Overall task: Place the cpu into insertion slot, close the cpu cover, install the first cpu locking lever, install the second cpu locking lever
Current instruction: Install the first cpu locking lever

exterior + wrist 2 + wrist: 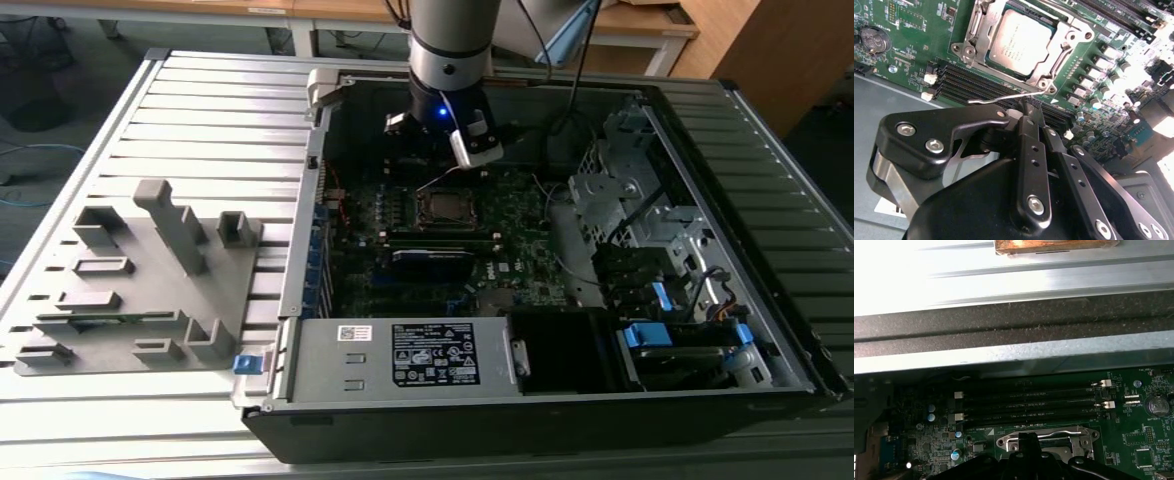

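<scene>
The cpu (1019,40) lies flat in its socket, and the silvery cpu cover (1056,62) is folded down around it. A thin wire locking lever (996,98) stands raised beside the socket and runs across the tips of my gripper (1032,106). The black fingers (1030,150) are pressed together, shut, with the wire touching them; I cannot tell whether it is pinched. In the exterior view the gripper (462,168) hangs just behind the socket (447,207), with the lever (438,180) slanting up to it. In the first wrist view the gripper (1029,439) overlaps the socket frame (1079,436).
The open computer case (307,180) surrounds the green motherboard (521,260). Black memory slots (979,82) run beside the socket. A power supply (400,355) and a black fan shroud (567,350) fill the near end. A grey fixture block (134,280) stands on the exterior view's left.
</scene>
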`<state>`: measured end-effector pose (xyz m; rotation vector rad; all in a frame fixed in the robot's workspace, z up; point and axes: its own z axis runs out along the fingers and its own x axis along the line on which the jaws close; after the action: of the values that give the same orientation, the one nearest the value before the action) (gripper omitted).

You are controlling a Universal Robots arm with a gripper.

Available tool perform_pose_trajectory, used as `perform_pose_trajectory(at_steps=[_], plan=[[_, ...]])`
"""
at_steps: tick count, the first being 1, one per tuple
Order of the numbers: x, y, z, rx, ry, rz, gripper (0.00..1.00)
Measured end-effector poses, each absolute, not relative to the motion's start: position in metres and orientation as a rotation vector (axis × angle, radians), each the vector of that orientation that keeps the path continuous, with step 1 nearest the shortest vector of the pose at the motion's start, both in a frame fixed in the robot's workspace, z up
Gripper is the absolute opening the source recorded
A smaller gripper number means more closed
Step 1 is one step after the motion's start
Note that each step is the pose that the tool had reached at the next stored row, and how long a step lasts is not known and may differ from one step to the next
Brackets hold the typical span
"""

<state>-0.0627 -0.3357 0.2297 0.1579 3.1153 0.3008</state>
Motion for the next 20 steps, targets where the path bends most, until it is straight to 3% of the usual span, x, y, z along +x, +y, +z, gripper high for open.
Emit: perform_pose_trajectory(at_steps=[20], plan=[[-0.0539, -0.3299, 0.2268, 0.158, 3.115, 0.302, 0.11]])
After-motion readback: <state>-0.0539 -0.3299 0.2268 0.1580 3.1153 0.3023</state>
